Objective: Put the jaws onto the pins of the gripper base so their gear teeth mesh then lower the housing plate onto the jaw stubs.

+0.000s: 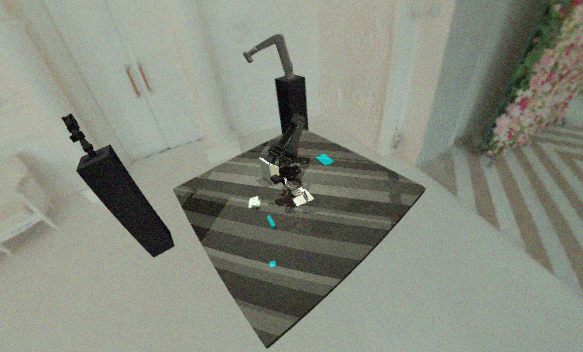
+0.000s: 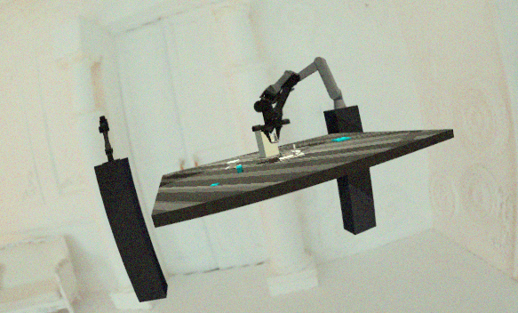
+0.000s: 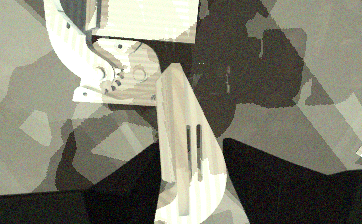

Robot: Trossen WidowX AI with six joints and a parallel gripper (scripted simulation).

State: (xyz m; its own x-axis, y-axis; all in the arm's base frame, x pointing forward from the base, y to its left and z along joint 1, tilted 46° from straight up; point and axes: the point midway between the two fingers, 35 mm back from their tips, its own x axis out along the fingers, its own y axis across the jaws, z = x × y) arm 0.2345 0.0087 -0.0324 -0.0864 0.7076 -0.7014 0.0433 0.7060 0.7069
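Note:
The white gripper base (image 3: pixel 134 94) (image 1: pixel 304 198) (image 2: pixel 292 154) lies on the table. One curved white jaw (image 3: pixel 64 45) sits at the base's left side in the wrist view, with small gear teeth beside its pin. The round pin (image 3: pixel 139 74) to its right looks bare. My gripper (image 3: pixel 191 148) (image 2: pixel 273 137) is shut on the second jaw (image 3: pixel 179 112), a slotted white piece whose narrow end points up the wrist view, near the base's lower right corner. Their height gap is hard to tell. The housing plate (image 1: pixel 254 202) (image 2: pixel 233 161) lies apart from the base.
A tall cream block (image 1: pixel 270 170) (image 2: pixel 266 146) stands close beside my gripper. Cyan pieces (image 1: pixel 324 159) (image 1: pixel 271 221) (image 1: pixel 272 263) lie on the striped table (image 1: pixel 324 250) (image 2: pixel 195 200). A second arm (image 1: pixel 81 140) (image 2: pixel 107 140) stands on a black pillar off the table.

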